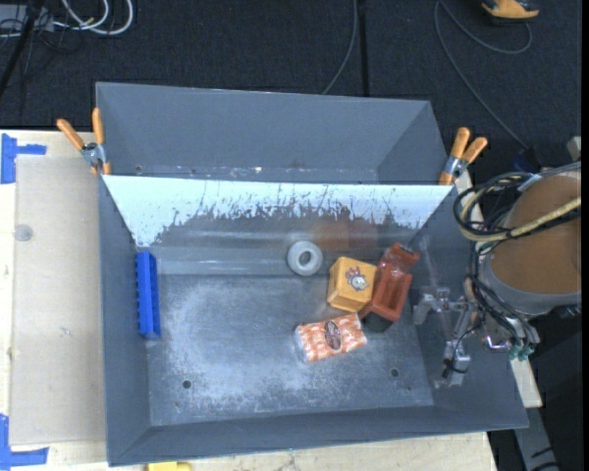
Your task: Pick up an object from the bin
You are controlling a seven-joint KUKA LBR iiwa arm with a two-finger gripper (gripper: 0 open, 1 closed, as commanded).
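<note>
The gripper (pixel 455 359) hangs right of the brown bottle (pixel 393 283), perhaps to approach it; whether it is apart or together I cannot tell.

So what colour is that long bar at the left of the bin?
The bar is bright blue; the camera view shows it plainly.

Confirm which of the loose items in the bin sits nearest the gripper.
The reddish-brown bottle-shaped item, beside the yellow box. It is rightmost, closest to the gripper; the orange wrapped packet, grey ring and blue bar lie farther left.
</note>
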